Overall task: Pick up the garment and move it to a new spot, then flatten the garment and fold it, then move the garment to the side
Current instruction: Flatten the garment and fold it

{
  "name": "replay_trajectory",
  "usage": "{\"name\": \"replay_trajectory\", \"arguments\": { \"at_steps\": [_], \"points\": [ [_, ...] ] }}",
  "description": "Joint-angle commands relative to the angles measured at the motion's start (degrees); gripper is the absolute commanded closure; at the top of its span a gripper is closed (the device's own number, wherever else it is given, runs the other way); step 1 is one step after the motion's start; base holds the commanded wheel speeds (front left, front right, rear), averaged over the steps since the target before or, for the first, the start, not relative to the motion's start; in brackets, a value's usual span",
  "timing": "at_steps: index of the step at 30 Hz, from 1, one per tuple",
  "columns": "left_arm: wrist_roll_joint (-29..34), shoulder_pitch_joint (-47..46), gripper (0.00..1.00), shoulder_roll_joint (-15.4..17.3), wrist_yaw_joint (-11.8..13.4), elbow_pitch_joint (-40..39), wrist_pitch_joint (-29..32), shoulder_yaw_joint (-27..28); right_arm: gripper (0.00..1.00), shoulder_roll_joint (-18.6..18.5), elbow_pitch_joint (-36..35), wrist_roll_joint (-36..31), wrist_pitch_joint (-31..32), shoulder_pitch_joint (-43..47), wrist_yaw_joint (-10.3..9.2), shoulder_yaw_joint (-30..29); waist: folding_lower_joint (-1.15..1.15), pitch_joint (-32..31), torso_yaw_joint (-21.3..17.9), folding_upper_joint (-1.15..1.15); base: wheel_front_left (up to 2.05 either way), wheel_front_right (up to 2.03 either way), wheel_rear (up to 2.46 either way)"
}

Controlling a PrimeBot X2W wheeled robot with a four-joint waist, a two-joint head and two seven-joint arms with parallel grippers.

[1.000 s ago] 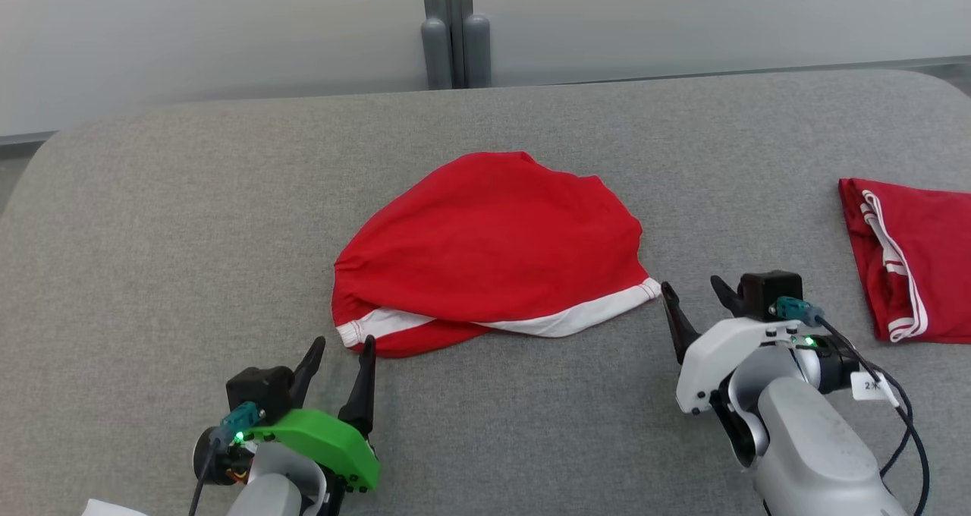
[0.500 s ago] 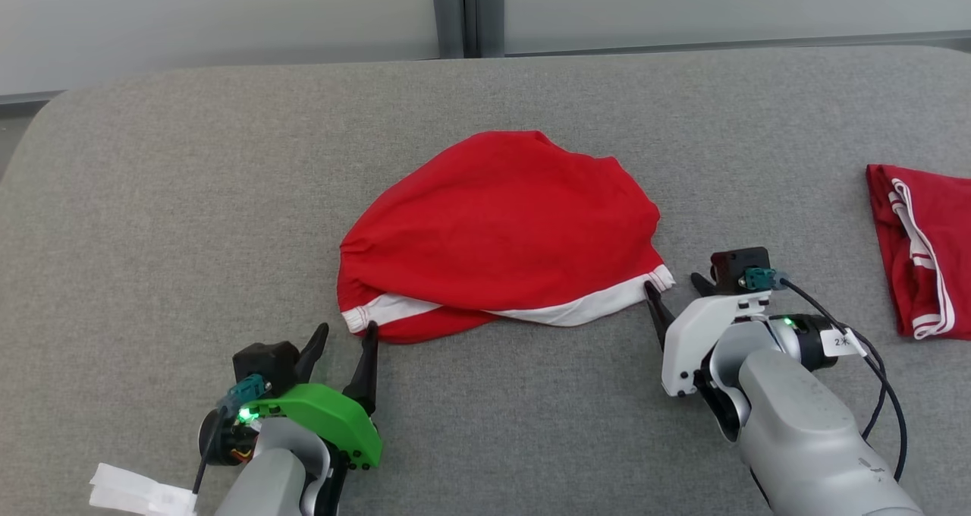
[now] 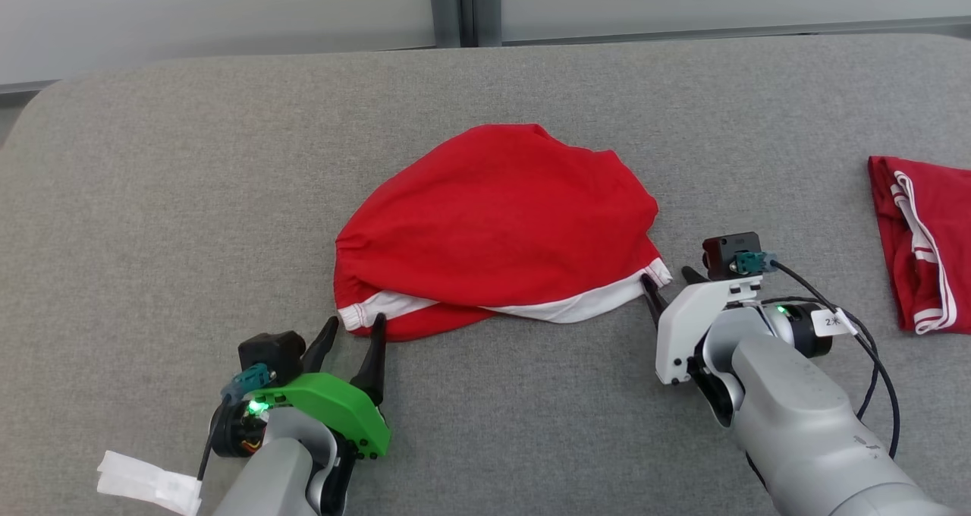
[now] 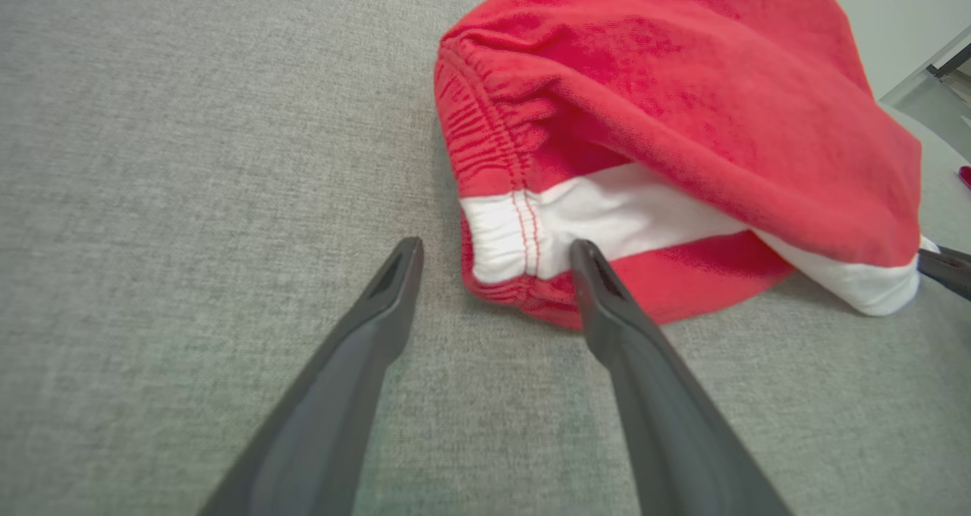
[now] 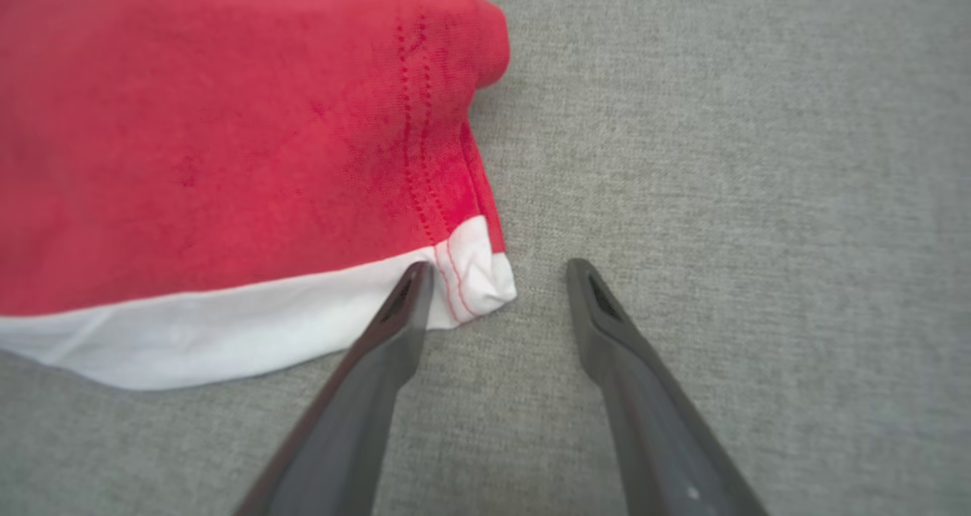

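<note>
Red garment with a white band along its near edge, lying rumpled and doubled over itself in a low mound, gathered elastic end at the left, white-tipped corner at the right, mid grey surface

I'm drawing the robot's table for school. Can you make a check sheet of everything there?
Surface: grey fabric top.
Job's things: red garment, white band, crumpled at the middle.
Clutter: second garment at the right edge; white tag by the left arm.
Grippers: left gripper open at the band's left end; right gripper open, astride the band's right corner.
Cables: black right cable; black left cable.
Surroundings: pale wall, grey post.
</note>
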Motion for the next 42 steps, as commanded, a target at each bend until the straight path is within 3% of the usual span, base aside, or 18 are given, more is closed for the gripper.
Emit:
{"name": "replay_trajectory", "arguments": {
  "at_steps": [1,2,3,4,11,19,25,34,39,42],
  "points": [
    [-0.4,-1.5,0.41,0.1,-0.1,0.0,0.0,-0.5,0.81,0.3,1.0,0.9,1.0,0.8,0.0,1.2,0.0,0.0,-0.1,0.0,0.0,0.0,0.0],
    [-0.7,-1.7,0.66,0.1,-0.1,0.2,0.0,-0.8,1.0,0.3,0.9,1.7,1.1,0.9,0.0,2.0,0.0,0.0,-0.2,0.0,0.0,0.0,0.0],
    [-0.8,-1.7,0.96,0.1,-0.1,0.4,0.0,-0.8,1.0,0.2,0.8,2.2,1.1,1.0,0.0,2.5,0.0,-0.1,-0.3,0.0,0.0,0.0,0.0],
    [-0.9,-1.8,1.0,0.1,-0.1,0.7,0.0,-0.9,1.0,0.2,0.9,2.8,1.2,0.9,0.0,3.2,0.0,-0.1,-0.4,0.0,0.0,0.0,0.0],
    [-0.3,-1.8,1.0,0.2,-0.1,-1.0,0.0,-0.4,1.0,0.1,0.6,5.6,-2.2,-0.1,-0.03,5.0,0.0,-0.7,-0.8,0.0,0.0,0.0,0.0],
    [-4.3,2.0,1.0,1.1,-0.1,-14.9,0.0,-0.7,1.0,-1.6,-6.3,9.3,-9.3,0.6,-0.03,6.0,0.0,-2.4,-0.8,0.0,0.0,0.0,0.0],
    [-11.3,1.7,1.0,4.1,-0.1,-27.3,0.0,-3.2,1.0,-5.6,-18.8,13.8,-11.0,1.7,-0.01,3.5,0.0,-3.2,-2.0,0.0,0.0,0.0,0.0],
    [-20.5,-5.0,1.0,10.3,-0.1,-38.6,1.4,-6.3,1.0,-9.8,-43.9,10.7,-11.1,0.1,0.0,-2.0,0.0,-2.7,-6.6,0.0,0.0,0.0,0.0],
    [-27.6,-12.6,1.0,12.7,-0.1,-43.9,7.5,-6.4,1.0,-9.9,-57.2,8.5,-6.9,-4.3,0.0,-4.3,0.0,0.2,-9.2,0.0,0.0,0.0,0.0],
    [-30.8,-17.7,1.0,13.7,-0.1,-44.3,11.4,-5.4,1.0,-10.0,-60.5,7.6,-2.6,-8.4,0.0,-5.9,0.0,2.5,-10.7,0.0,0.0,0.0,0.0]
  ]
}}
